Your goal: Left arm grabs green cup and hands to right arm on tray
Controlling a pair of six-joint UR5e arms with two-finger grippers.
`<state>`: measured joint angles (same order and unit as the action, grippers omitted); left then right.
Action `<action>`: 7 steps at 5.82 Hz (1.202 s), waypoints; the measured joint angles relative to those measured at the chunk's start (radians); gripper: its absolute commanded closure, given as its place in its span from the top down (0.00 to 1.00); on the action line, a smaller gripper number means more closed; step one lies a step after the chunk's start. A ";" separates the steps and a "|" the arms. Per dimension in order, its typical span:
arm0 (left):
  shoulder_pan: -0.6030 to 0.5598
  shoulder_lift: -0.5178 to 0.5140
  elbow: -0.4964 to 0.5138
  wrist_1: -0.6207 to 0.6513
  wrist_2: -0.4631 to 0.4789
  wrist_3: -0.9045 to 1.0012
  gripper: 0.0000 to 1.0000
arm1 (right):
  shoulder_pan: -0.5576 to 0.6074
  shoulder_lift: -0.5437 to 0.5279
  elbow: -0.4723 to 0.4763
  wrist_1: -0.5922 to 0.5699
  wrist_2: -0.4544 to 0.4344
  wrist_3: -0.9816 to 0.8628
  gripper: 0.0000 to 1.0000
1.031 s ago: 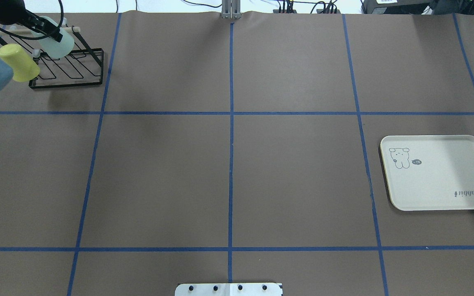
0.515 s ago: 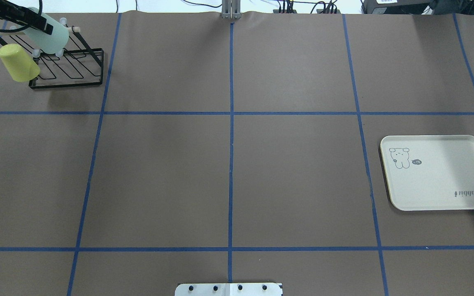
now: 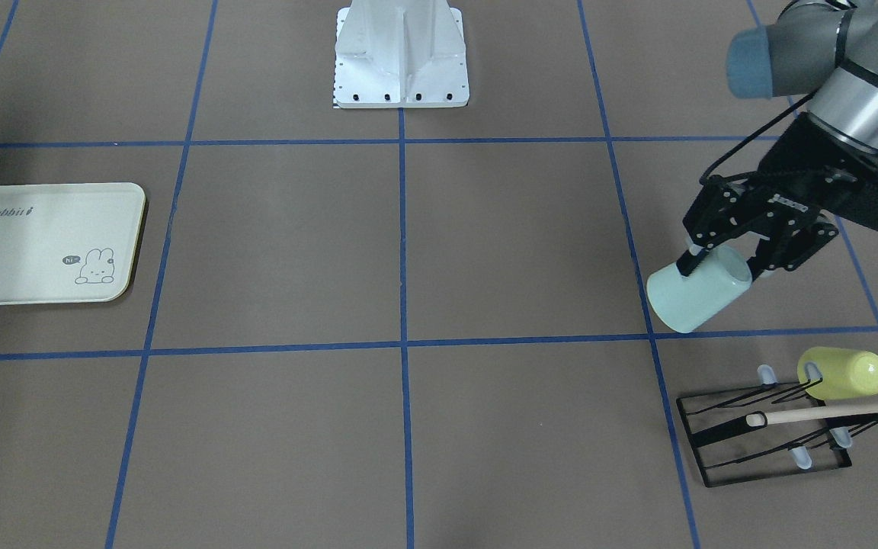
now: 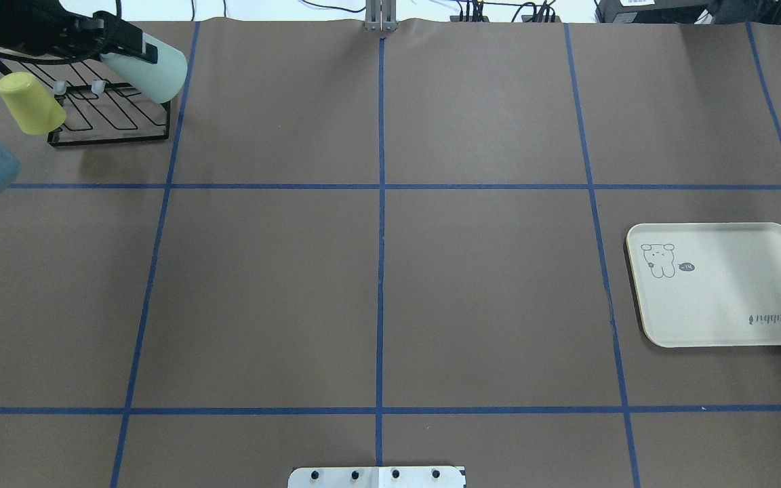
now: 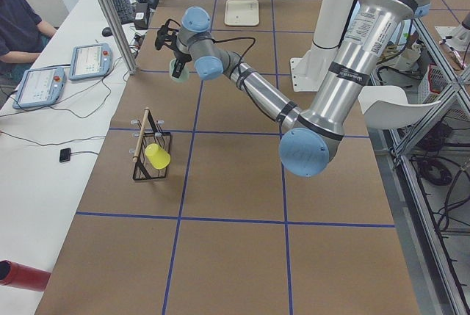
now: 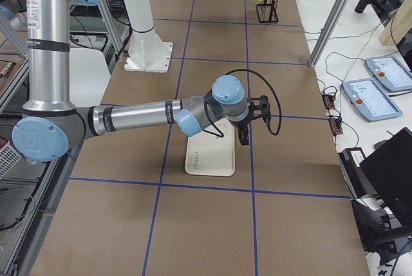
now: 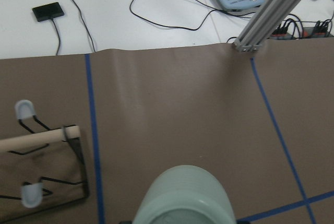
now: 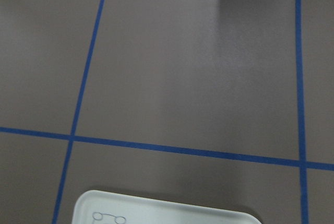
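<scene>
My left gripper point(image 3: 725, 267) is shut on the pale mint-green cup point(image 3: 694, 301) and holds it tilted, mouth down, in the air, just right of the black wire rack point(image 4: 112, 122) in the overhead view. There the cup point(image 4: 156, 71) sticks out past the gripper point(image 4: 136, 57). The cup's base fills the bottom of the left wrist view point(image 7: 182, 198). The cream Rabbit tray point(image 4: 723, 298) lies empty at the right. My right gripper point(image 6: 243, 136) hovers by the tray point(image 6: 209, 160); it is open. The tray's edge shows in the right wrist view point(image 8: 156, 211).
A yellow-green cup point(image 4: 30, 103) sits on a peg of the rack point(image 3: 767, 442), which has a wooden handle bar. The robot's white base point(image 3: 401, 53) is at the near table edge. An aluminium post point(image 4: 380, 17) stands at the far edge. An operator point(image 5: 18, 25) sits beyond.
My left gripper has carried the green cup to the right, off the rack and past its right side. The yellow-green cup, rack and tray have not moved.
</scene>
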<state>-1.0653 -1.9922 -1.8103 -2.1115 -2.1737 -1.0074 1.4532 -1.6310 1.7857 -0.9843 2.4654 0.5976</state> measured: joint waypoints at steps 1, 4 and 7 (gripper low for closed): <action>0.063 -0.012 -0.007 -0.083 0.035 -0.125 0.17 | -0.038 0.000 -0.003 0.156 0.004 0.182 1.00; 0.261 -0.074 -0.019 -0.291 0.177 -0.432 0.17 | -0.126 0.002 -0.005 0.496 0.003 0.532 1.00; 0.362 -0.088 -0.030 -0.498 0.294 -0.632 0.17 | -0.170 0.057 -0.005 0.715 -0.005 0.820 1.00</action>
<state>-0.7032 -2.0800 -1.8402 -2.6098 -1.8801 -1.6392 1.2832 -1.5737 1.7811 -0.2691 2.4608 1.4176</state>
